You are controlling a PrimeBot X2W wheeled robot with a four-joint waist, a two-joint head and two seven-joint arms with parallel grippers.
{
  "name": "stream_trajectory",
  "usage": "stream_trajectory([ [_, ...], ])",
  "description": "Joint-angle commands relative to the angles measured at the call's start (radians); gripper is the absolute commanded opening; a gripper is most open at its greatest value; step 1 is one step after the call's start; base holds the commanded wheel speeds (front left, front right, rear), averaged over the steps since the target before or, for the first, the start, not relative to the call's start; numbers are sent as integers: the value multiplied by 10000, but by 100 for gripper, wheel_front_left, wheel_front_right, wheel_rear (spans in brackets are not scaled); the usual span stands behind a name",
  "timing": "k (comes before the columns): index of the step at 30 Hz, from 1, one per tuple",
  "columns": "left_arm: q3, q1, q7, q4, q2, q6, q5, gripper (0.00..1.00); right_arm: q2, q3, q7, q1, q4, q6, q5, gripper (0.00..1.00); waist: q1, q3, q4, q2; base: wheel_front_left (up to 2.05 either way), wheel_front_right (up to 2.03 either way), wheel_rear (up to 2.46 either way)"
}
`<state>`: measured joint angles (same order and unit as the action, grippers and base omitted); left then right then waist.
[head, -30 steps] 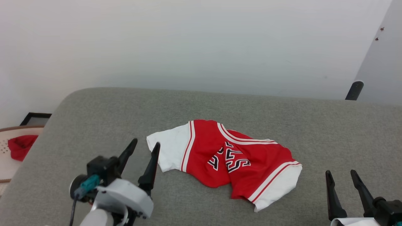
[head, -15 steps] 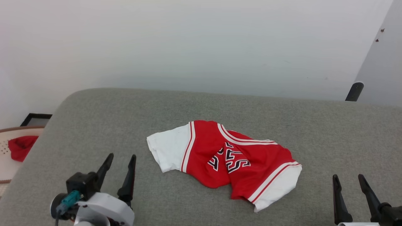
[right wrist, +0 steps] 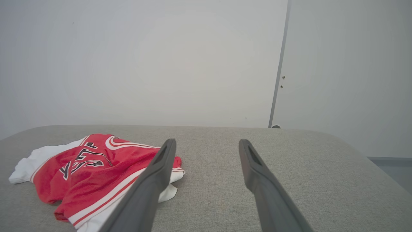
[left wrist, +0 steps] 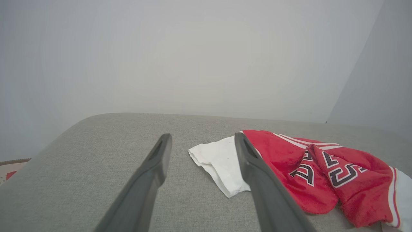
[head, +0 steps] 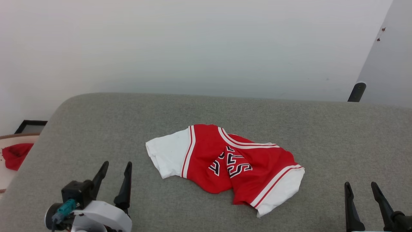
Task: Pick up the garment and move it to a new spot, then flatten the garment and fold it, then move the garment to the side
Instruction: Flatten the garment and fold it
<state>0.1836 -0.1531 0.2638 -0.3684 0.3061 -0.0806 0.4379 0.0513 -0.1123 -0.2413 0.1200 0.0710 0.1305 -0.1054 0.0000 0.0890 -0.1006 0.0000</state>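
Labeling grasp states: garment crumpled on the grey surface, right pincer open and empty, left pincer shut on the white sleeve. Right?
One error: the left pincer is open and empty, not shut on the white sleeve; the head view shows bare grey surface between its fingers and the sleeve. The rest holds: garment crumpled on the surface, right pincer open and empty.

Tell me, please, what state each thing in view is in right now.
garment: crumpled on the grey surface, not flattened or folded, held by nothing.
left gripper: open, empty, apart from the garment.
right gripper: open, empty, apart from the garment.
red cloth: bunched up, off the surface at the far left.
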Motion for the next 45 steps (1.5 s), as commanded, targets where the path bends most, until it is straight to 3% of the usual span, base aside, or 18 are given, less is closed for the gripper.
stream_trajectory([
  [1, -60, 113, 1, 25, -17, -56, -79, 100, -18, -27, 1, 119, -31, 4, 32, 100, 0, 1, 0, 0, 0, 0, 0],
  [10, 22, -267, -293, -21, 40, -148, -51, 100, -16, 119, 117, 26, -111, 4, 53, 100, 0, -114, 81, 0, 0, 0, 0],
  [20, 389, -2052, -2874, -407, 899, -410, 570, 100, -16, 795, 326, -427, -330, 4, -74, 100, 0, -766, 907, 0, 0, 0, 0],
  [31, 894, -3801, -5819, -2133, 1768, -495, 1569, 100, -16, 1252, 209, -1059, -331, 4, -189, 100, 0, -1920, 2037, 0, 0, 0, 0],
  [45, 1378, -5040, -7455, -4335, 1943, -436, 1698, 100, -16, 1463, 51, -1530, -108, 4, -297, 100, 0, -2476, 2630, 0, 0, 0, 0],
])
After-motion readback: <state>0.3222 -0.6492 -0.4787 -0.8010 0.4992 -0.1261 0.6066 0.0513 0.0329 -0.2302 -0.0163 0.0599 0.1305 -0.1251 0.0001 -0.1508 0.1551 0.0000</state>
